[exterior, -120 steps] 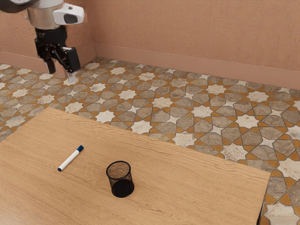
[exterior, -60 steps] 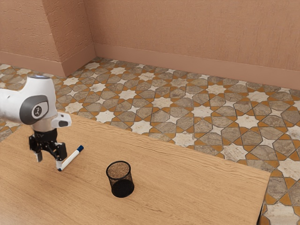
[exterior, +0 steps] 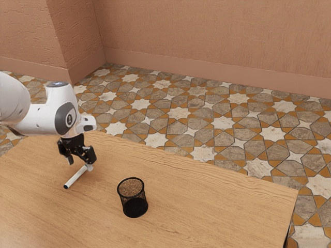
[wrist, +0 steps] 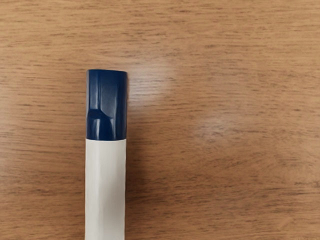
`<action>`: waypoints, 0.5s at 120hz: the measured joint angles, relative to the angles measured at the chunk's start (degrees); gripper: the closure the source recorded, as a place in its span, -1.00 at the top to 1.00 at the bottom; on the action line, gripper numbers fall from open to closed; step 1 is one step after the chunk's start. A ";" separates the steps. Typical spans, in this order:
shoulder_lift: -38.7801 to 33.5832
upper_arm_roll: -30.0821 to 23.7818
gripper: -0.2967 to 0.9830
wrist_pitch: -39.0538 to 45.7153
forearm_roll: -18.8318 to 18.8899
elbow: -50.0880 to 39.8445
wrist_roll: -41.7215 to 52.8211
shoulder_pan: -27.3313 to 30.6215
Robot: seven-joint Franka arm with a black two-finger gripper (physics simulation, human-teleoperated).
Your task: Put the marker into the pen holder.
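Low over the table, my gripper (exterior: pixel 80 164) is open, its two fingers apart at the capped end of the marker (exterior: pixel 75 177). The marker lies flat on the wood, its white body in sight while the near finger hides the blue cap in the exterior view. In the wrist view the marker (wrist: pixel 105 185) shows its dark blue cap and part of its white barrel. The black mesh pen holder (exterior: pixel 133 198) stands upright on the table, apart from the marker, toward the exterior view's right.
The wooden table (exterior: pixel 217 206) extends past the pen holder toward the exterior view's right. Its far edge runs beside the patterned tile floor (exterior: pixel 222 122), with a plain wall (exterior: pixel 207 41) behind.
My arm has come down from high above the floor to the table, then shifted along the marker to its capped end. Marker and pen holder have not visibly moved.
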 joint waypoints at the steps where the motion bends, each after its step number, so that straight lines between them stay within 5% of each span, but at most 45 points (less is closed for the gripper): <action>1: 0.24 0.00 0.53 0.05 -0.23 -0.02 0.24 0.00; 60: 3.66 -2.12 0.34 2.70 -5.01 0.56 10.03 2.68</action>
